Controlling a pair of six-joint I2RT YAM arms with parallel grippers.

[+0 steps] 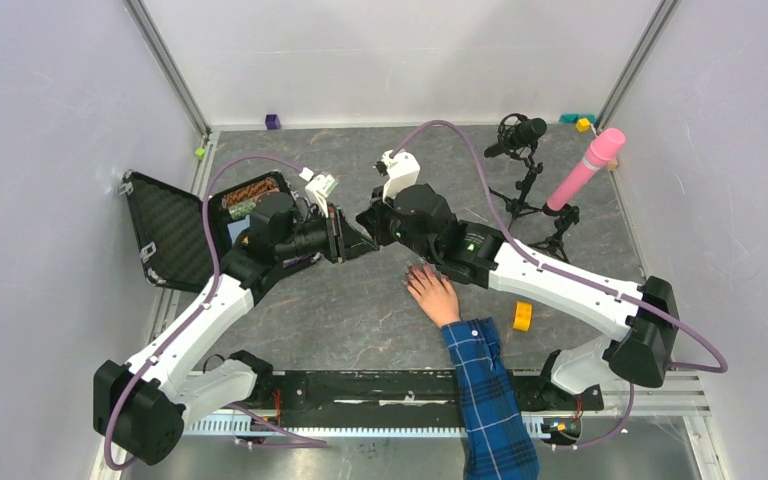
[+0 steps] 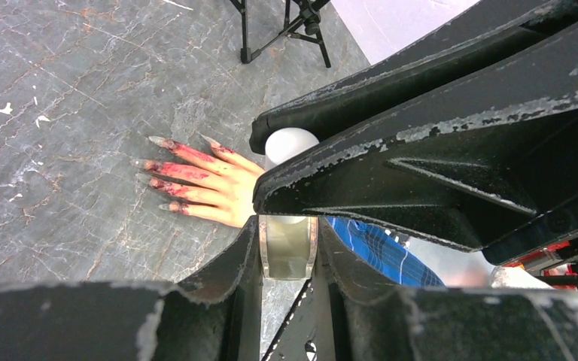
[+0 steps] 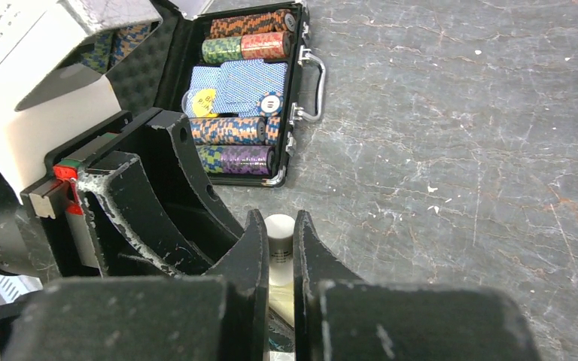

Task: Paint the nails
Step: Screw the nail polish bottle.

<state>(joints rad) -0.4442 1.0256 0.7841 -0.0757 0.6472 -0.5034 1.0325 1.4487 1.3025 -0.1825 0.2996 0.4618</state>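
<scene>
A pale hand [image 1: 433, 292] in a blue plaid sleeve [image 1: 485, 390] lies flat on the table, fingers spread. Its nails [image 2: 159, 141] are long and pointed, and the fingers are smeared red. In the air left of the hand, my two grippers meet tip to tip. My left gripper [image 2: 287, 226] is shut on the clear glass body of a small bottle [image 2: 287, 252]. My right gripper [image 3: 279, 224] is shut on that bottle's white cap [image 3: 279, 239]. In the top view the left gripper [image 1: 352, 243] and right gripper [image 1: 372, 222] hide the bottle.
An open black case of poker chips [image 1: 175, 230] lies at the left. A microphone on a tripod [image 1: 520, 140] and a pink cylinder on a stand [image 1: 585, 168] are at the back right. A yellow roll [image 1: 523, 316] sits right of the sleeve.
</scene>
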